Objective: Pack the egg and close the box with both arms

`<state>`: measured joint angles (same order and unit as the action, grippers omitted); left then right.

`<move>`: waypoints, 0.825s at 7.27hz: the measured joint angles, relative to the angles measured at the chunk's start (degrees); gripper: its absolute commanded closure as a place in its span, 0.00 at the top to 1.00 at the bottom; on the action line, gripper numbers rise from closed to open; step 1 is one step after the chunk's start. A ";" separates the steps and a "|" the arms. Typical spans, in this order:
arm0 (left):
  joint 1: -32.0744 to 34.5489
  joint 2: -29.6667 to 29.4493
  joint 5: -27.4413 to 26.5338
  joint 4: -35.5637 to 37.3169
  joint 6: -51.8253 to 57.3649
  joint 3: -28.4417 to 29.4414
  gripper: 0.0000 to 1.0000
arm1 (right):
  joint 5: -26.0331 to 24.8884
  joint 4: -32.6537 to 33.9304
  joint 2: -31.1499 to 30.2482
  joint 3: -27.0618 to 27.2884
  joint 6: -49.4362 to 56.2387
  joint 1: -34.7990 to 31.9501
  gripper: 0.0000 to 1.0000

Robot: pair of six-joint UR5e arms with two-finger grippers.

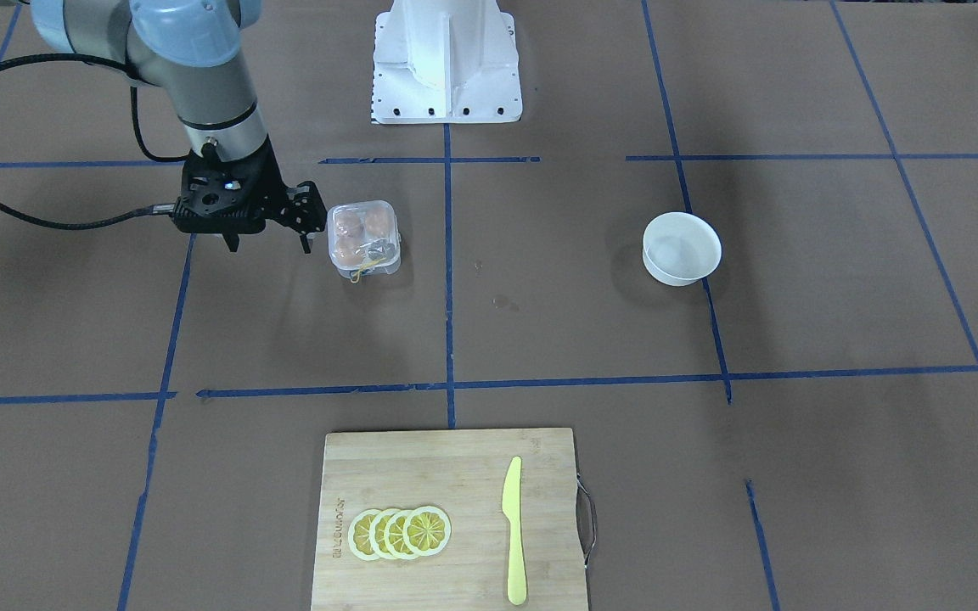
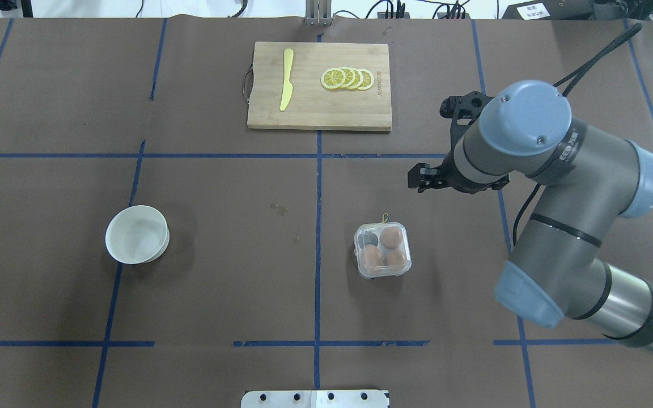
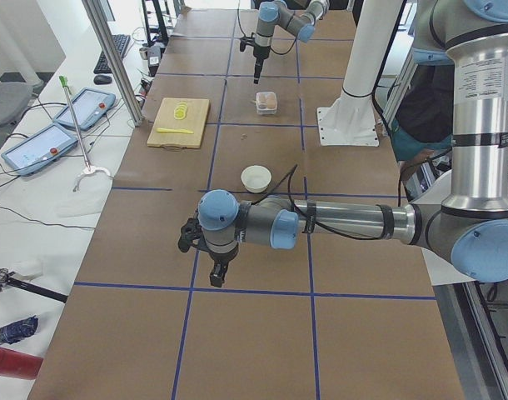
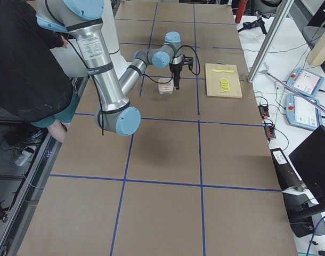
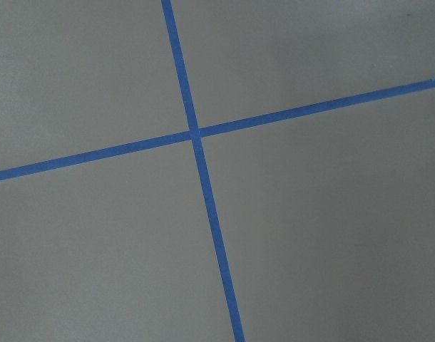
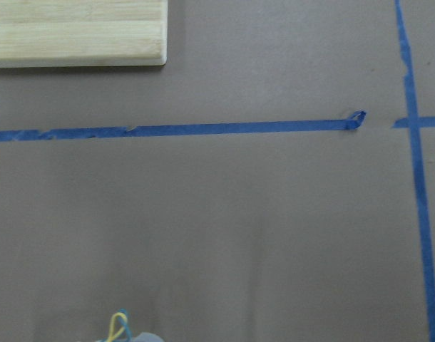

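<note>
The clear box stands on the table with its lid down, as far as I can tell. It holds three orange-brown eggs, and the fourth cell looks dark grey. Its yellow string hangs at one side and also shows at the bottom edge of the right wrist view. My right gripper points down beside the box, a little apart from it, open and empty. My left gripper shows only in the exterior left view, far from the box. It is open.
An empty white bowl sits on the robot's left half of the table. A wooden cutting board with lemon slices and a yellow knife lies at the operators' edge. The white pedestal stands at the robot's side.
</note>
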<state>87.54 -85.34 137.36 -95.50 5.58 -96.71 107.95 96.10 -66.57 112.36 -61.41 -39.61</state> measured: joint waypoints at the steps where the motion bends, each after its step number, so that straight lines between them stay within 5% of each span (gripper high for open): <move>1: 0.00 0.00 -0.05 -0.04 0.03 0.02 1.00 | 3.15 0.39 -2.46 -0.01 7.28 -4.47 1.00; 4: -0.03 0.06 -0.04 -0.74 0.04 0.01 1.00 | 9.58 0.51 -13.10 -0.89 31.08 -19.48 1.00; 6: -0.06 0.08 -0.05 -1.56 0.04 0.15 1.00 | 13.88 0.49 -18.58 -4.77 37.41 -29.16 1.00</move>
<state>87.48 -85.26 137.31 -97.06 5.62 -96.57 121.83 96.59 -85.15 107.59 -24.01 -68.77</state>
